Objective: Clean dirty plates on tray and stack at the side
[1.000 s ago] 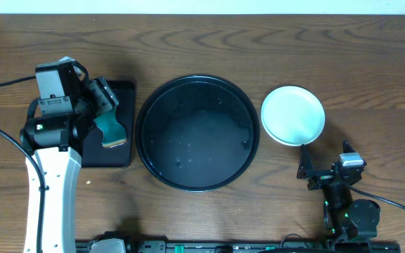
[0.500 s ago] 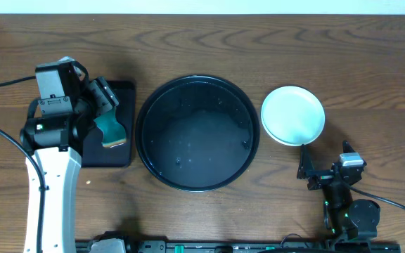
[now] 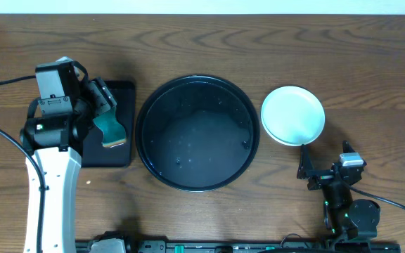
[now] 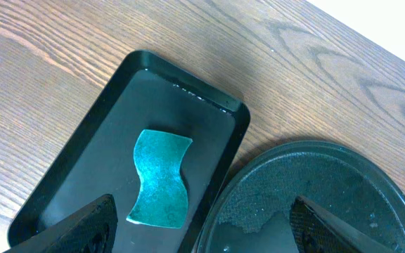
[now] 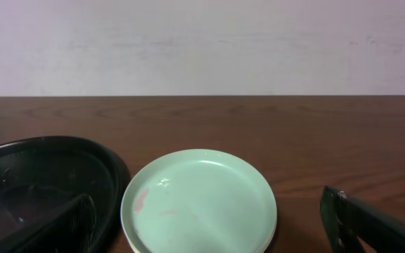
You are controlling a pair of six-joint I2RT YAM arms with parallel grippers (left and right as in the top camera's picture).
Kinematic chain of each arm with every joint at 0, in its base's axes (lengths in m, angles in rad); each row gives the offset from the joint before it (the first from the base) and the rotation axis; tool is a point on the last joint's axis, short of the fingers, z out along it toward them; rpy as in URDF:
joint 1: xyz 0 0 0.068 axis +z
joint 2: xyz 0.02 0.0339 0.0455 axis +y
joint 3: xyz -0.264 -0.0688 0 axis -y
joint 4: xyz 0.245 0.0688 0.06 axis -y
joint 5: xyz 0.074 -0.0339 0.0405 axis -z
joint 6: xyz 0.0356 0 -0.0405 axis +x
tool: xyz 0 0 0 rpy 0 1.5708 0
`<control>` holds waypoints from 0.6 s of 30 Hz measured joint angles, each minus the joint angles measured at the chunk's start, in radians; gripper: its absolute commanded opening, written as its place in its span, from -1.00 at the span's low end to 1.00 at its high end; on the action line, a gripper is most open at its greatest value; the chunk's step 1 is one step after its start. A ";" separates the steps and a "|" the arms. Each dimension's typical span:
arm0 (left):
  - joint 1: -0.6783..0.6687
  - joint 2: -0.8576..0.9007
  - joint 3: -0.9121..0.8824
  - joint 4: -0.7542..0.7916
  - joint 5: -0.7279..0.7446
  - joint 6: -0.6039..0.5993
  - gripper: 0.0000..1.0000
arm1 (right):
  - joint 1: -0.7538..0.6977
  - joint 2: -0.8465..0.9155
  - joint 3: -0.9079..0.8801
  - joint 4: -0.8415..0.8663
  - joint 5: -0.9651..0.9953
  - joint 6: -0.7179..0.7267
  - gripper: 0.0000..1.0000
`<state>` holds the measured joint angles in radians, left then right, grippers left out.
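Observation:
The large round black tray (image 3: 153,151) sits mid-table and holds only water and foam, no plates; its rim also shows in the left wrist view (image 4: 259,169) and the right wrist view (image 5: 111,165). The plates (image 3: 292,114) are stacked on the table to the tray's right. The top one is pale mint with faint reddish smudges (image 5: 199,200); the ones beneath are hidden. My left gripper (image 3: 103,98) (image 4: 202,232) is open and empty above the sponge tray. My right gripper (image 3: 315,169) (image 5: 209,242) is open and empty, low, just in front of the plate stack.
A smaller rectangular black tray (image 3: 121,151) (image 4: 111,112) at the left holds a teal sponge (image 3: 111,130) (image 4: 160,179). The wooden table (image 3: 209,42) runs to a pale wall at the back. The right arm's base (image 3: 354,218) is at the front right.

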<state>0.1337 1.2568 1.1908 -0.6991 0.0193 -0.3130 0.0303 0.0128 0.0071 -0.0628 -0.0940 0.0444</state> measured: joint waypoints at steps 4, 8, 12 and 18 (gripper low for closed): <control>0.000 -0.003 0.000 -0.002 -0.009 0.000 0.58 | 0.000 0.000 0.000 0.000 0.000 0.000 0.98; 0.000 -0.058 -0.020 -0.003 -0.022 0.000 0.58 | 0.000 0.000 0.000 0.000 0.000 0.000 0.98; -0.011 -0.176 -0.103 0.000 -0.026 0.000 0.58 | 0.000 0.000 0.000 0.000 -0.002 0.000 0.99; -0.040 -0.403 -0.339 0.068 -0.049 0.007 0.58 | 0.000 0.000 0.000 0.000 -0.003 0.000 0.99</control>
<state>0.0933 0.8536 0.8516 -0.6315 -0.0299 -0.3058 0.0303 0.0124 0.0071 -0.0628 -0.0971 0.0448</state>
